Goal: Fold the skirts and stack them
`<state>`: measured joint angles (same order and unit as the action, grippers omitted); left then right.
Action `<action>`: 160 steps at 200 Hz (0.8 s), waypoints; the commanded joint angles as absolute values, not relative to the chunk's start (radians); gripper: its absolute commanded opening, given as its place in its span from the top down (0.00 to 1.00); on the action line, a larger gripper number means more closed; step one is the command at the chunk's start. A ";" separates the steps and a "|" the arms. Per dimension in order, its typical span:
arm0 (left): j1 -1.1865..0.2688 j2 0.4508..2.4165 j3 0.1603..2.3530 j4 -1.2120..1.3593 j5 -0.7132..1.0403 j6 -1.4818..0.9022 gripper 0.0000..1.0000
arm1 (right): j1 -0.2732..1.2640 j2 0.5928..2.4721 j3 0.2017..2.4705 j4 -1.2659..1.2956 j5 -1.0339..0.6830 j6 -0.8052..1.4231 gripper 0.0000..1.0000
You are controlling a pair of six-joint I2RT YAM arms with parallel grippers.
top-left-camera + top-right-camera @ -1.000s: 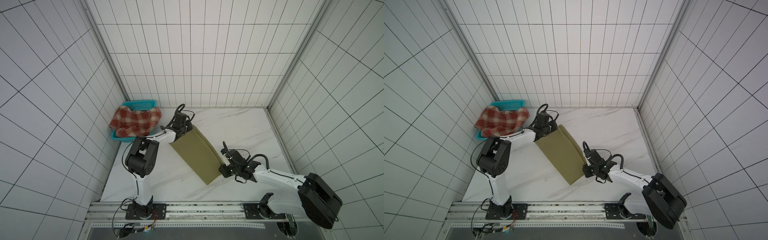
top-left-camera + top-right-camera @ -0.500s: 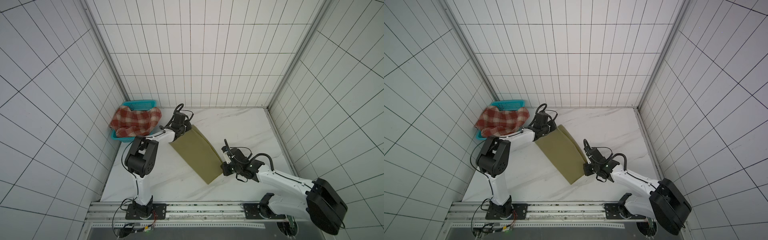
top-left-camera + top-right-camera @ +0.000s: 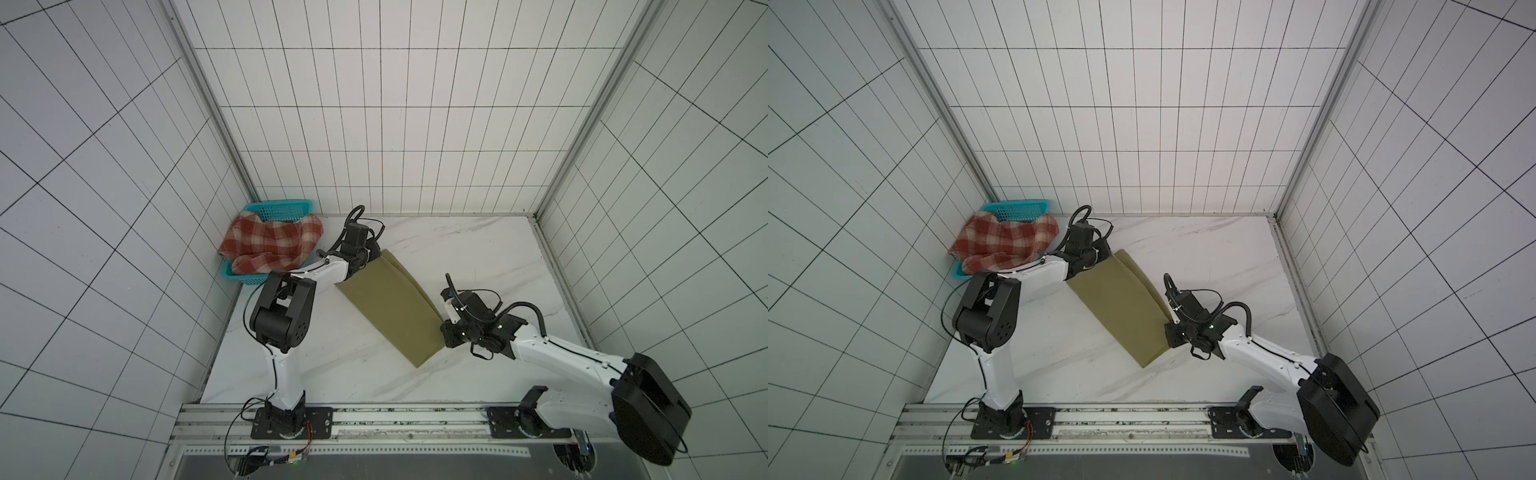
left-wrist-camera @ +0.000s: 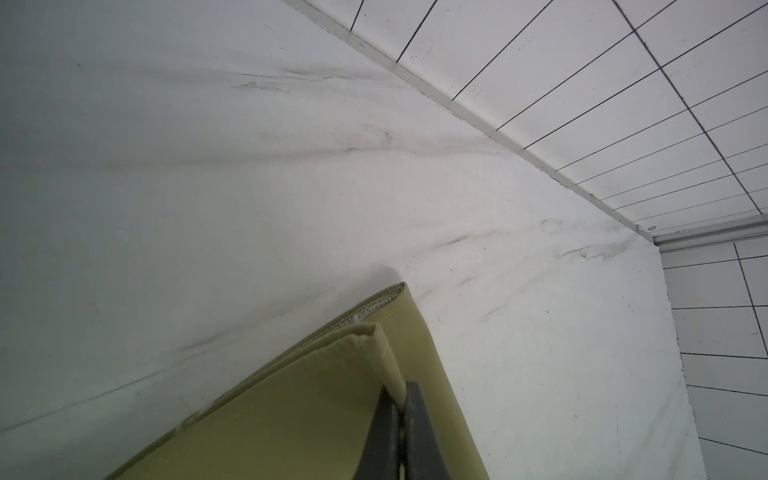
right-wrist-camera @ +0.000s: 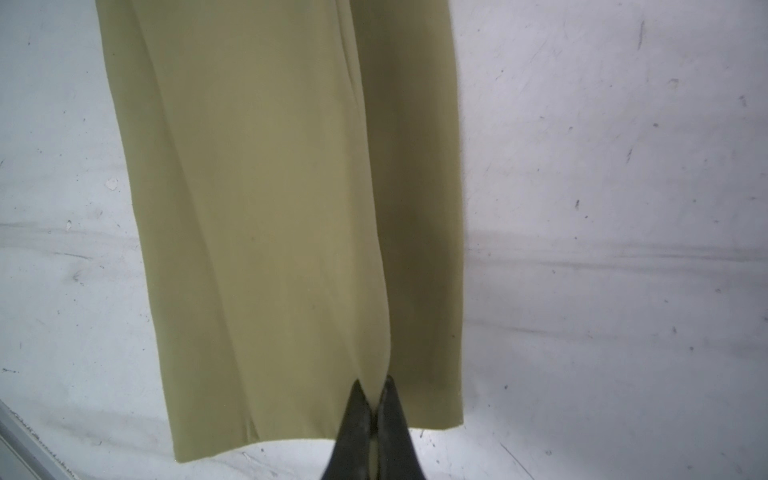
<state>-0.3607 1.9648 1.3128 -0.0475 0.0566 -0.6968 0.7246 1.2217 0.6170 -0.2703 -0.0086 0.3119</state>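
Note:
The olive-khaki skirt lies as a long folded strip slanting across the marble table. My left gripper is shut on a fold at its far end, next to the stitched hem. My right gripper is shut on a raised pinch of cloth at its near right edge. That pinch lifts the top layer into a ridge in the right wrist view. The red-and-cream plaid skirt lies crumpled over the teal basket at the back left.
The marble table is boxed in by tiled walls on three sides. An aluminium rail carrying both arm bases runs along the front edge. The basket stands in the back left corner against the wall.
My right gripper has closed onto the olive skirt's near edge and pinches the cloth. The left gripper keeps its hold at the far end and has barely moved.

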 commanded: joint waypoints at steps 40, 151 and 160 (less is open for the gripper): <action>-0.365 2.061 1.379 -0.048 0.067 -0.685 1.00 | 0.718 1.268 0.708 -0.302 0.029 0.296 1.00; -0.374 2.142 1.423 -0.045 0.081 -0.686 1.00 | 0.712 1.315 0.724 -0.336 0.066 0.298 1.00; -0.374 2.144 1.422 -0.042 0.081 -0.684 1.00 | 0.713 1.319 0.725 -0.336 0.064 0.298 1.00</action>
